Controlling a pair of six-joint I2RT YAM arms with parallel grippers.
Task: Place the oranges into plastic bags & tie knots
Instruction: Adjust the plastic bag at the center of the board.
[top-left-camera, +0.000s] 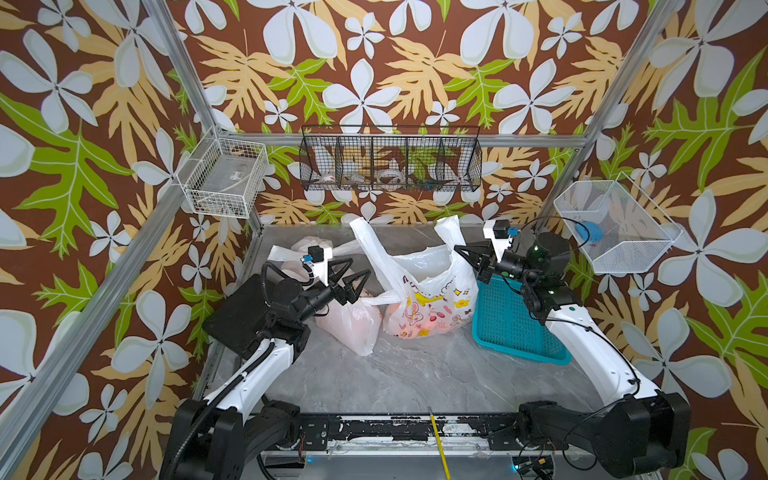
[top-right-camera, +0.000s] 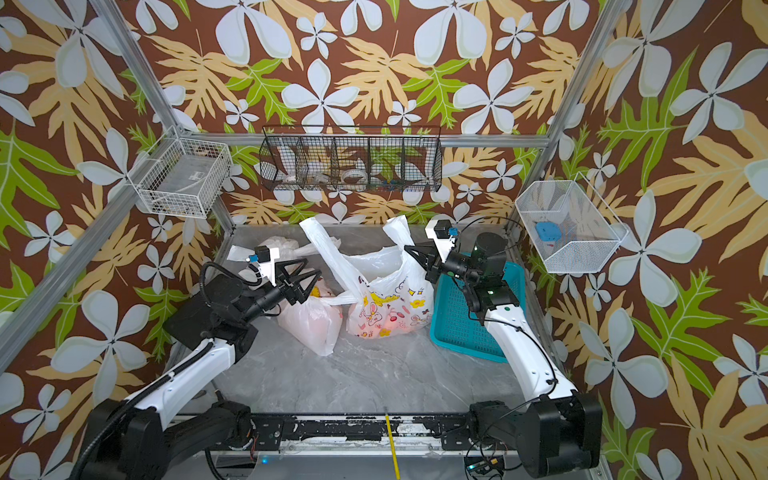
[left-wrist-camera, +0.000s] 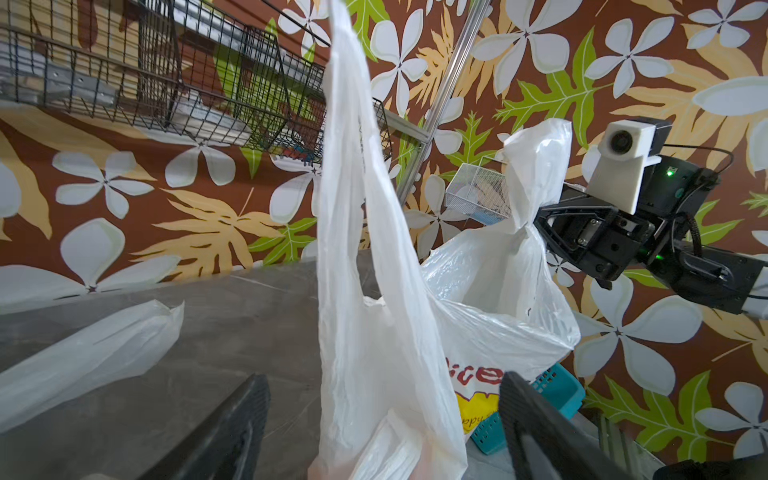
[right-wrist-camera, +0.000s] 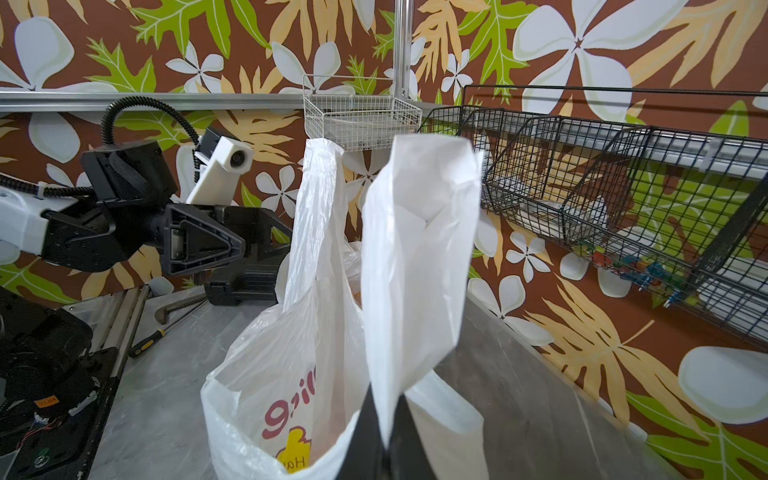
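A printed plastic bag stands mid-table with its mouth agape and both handles up. My right gripper is shut on the right handle. My left gripper is open, its fingers wide but still short of the left handle. A closed pinkish bag lies below it, with one flat strip end poking out; its knot is hidden under the gripper. A third bag lies behind. The oranges show only as an orange glow through the plastic.
A teal perforated basket sits under my right arm. On the walls hang a black wire basket, a white wire basket and a white mesh basket. A yellow-handled tool lies across the front rail.
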